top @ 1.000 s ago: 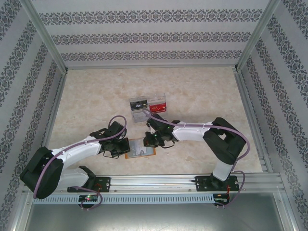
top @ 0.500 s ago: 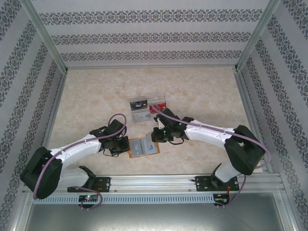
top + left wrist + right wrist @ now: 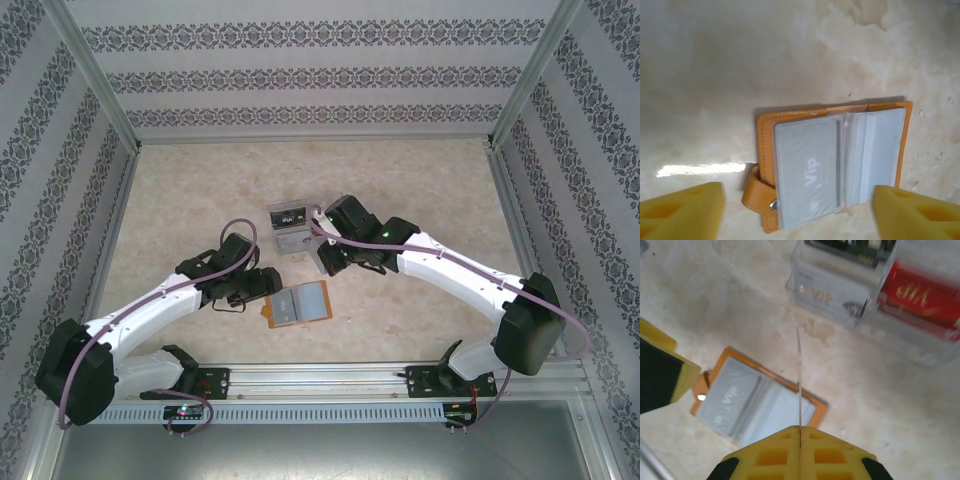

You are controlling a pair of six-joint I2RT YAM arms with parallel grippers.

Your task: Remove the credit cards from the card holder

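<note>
Viewing from top: right arm (image 3: 450,275) hides part of clear tray (image 3: 287,228); right gripper (image 3: 330,258) indistinct. Card holder (image 3: 298,305) lies open on marbled tabletop (image 3: 180,200), patterned walls (image 3: 300,75) around. Left wrist: left gripper (image 3: 800,210) spread wide, empty, above holder's sleeved Vip card (image 3: 807,172). Right wrist: fingers (image 3: 770,455) pinch a thin card (image 3: 799,370) edge-on, colour untellable; red card (image 3: 920,297) in tray.

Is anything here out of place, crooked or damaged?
Nothing looks spilled or damaged. The card holder lies open and a little askew, with a grey Vip card in one sleeve. The right gripper pinches a thin card on edge, which fits the job.
</note>
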